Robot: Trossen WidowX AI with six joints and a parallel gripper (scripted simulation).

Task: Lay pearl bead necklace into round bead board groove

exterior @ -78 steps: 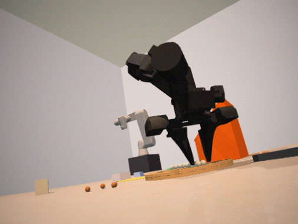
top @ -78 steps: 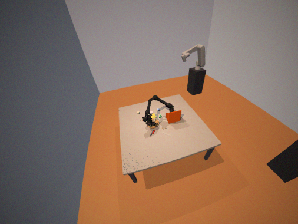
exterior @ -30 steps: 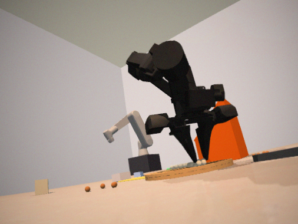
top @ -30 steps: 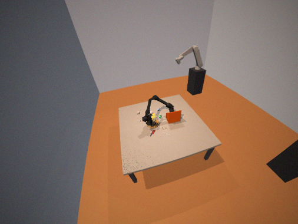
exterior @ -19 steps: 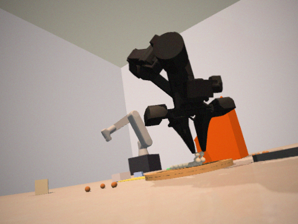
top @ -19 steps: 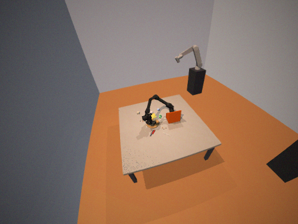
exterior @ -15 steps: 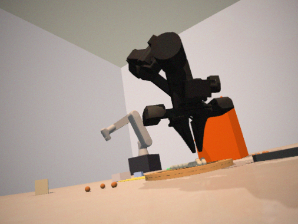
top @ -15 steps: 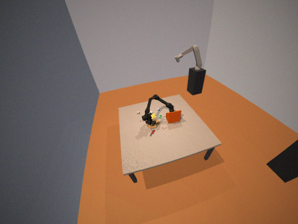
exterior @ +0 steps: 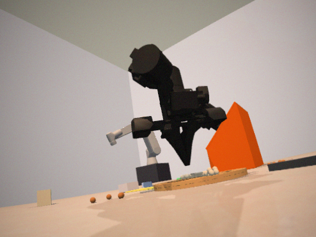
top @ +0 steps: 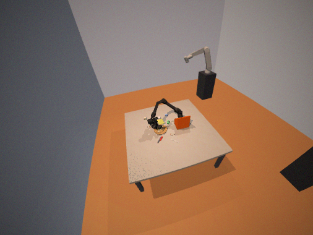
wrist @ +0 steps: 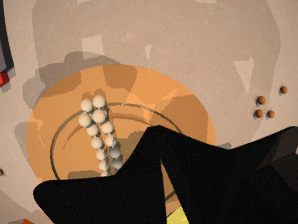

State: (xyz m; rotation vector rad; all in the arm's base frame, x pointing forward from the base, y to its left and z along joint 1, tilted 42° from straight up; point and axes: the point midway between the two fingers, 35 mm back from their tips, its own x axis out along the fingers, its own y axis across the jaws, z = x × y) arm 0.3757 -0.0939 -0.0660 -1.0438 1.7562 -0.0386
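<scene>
The round orange-brown bead board (top: pixel 161 133) (exterior: pixel 175 186) (wrist: pixel 170 87) lies flat on the table, with a dark ring groove. The pearl bead necklace (exterior: pixel 212 171) (wrist: pixel 99 117) lies on it, bunched into two side-by-side strands. In the wrist view its upper end crosses the groove line and the strands run inward across the middle; the fingers hide the rest. My gripper (exterior: pixel 187 163) (wrist: pixel 153 132) is shut and empty, fingertips together. It hangs a little above the board, to the right of the visible strands in the wrist view.
An orange-red block (top: pixel 182 122) (exterior: pixel 232 146) stands beyond the board. Small brown beads (exterior: pixel 121 195) (wrist: pixel 261 100), a yellow sheet (top: pixel 160 122), a red and dark tool (top: pixel 160 139) and a cream block (exterior: pixel 44 198) lie around it. A pale arm (top: pixel 208 59) stands off the table.
</scene>
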